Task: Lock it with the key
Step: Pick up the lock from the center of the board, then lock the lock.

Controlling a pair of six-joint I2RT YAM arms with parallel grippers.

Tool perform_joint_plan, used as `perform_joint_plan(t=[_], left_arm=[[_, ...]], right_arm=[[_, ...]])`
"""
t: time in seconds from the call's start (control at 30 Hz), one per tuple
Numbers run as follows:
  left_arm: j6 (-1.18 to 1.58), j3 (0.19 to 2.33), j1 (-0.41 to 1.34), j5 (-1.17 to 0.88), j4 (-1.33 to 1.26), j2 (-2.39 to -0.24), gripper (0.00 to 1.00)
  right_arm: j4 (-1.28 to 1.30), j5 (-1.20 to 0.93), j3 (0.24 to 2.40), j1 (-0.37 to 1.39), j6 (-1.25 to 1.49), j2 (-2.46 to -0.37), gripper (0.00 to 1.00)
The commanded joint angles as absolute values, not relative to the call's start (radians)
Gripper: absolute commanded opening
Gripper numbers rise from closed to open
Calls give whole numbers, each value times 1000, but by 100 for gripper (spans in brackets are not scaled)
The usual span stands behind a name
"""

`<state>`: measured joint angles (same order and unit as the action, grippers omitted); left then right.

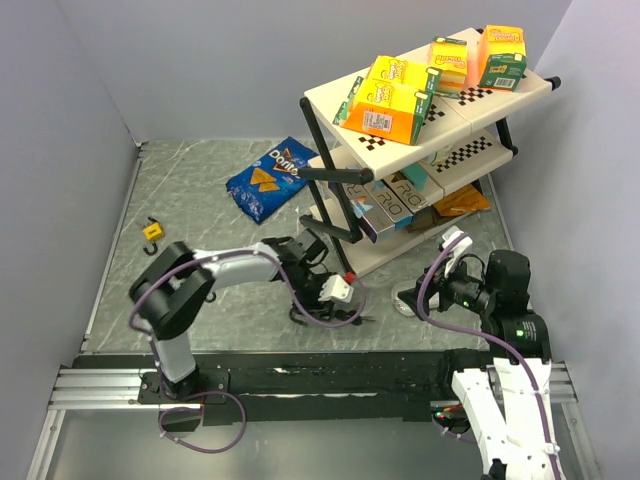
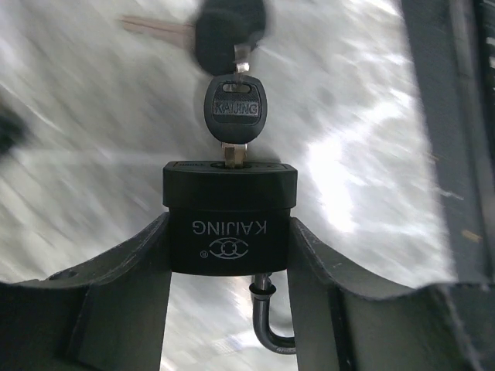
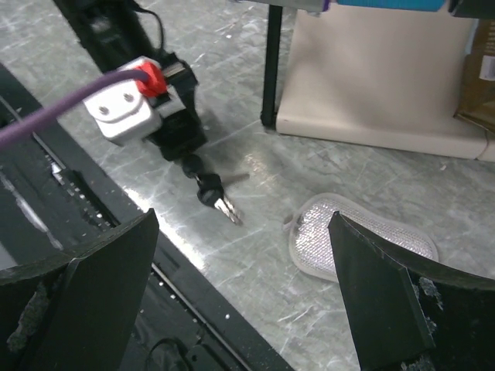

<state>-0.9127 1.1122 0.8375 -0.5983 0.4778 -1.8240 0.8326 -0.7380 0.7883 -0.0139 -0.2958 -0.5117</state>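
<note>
A black padlock (image 2: 229, 232) marked KAIJING sits between the fingers of my left gripper (image 2: 229, 220), which press on both of its sides. A black-headed key (image 2: 235, 110) is pushed into its keyhole, and a second key (image 2: 166, 29) hangs blurred from the same ring. The steel shackle (image 2: 267, 325) shows one leg and its bend behind the body. In the right wrist view the hanging keys (image 3: 210, 189) dangle below the left gripper (image 3: 174, 135). My right gripper (image 3: 244, 255) is open over the table with nothing in it.
A white mesh pad (image 3: 360, 236) lies just right of the keys. The tilted shelf rack (image 1: 430, 110) with boxes stands behind, its black leg (image 3: 271, 69) close by. A Doritos bag (image 1: 270, 178) and a small yellow object (image 1: 152, 231) lie at the left. A black rail (image 1: 330, 370) runs along the near edge.
</note>
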Motion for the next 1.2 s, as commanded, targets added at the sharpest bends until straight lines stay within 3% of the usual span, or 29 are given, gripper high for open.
perform_joint_plan(t=[0.0,0.17,0.5,0.87,1.17], left_arm=[[-812,1043,841,-612,476,-1588,7],[-761,999,827,-588,544,-1399,1],[-675,971,796,-457,585,-1016,1],[-604,944,782,-282,581,-807,1],[-659,868,782,-169,540,-620,1]], right_arm=[[889,-810,893,-21,-333,-538,100],[980,-920,968,-18,-394,-637,100],[1049,-996,1051,104,-420,-724,99],[844,-729,1121,592,-201,-813,95],[510,-597,1152,779,-5,-957,93]])
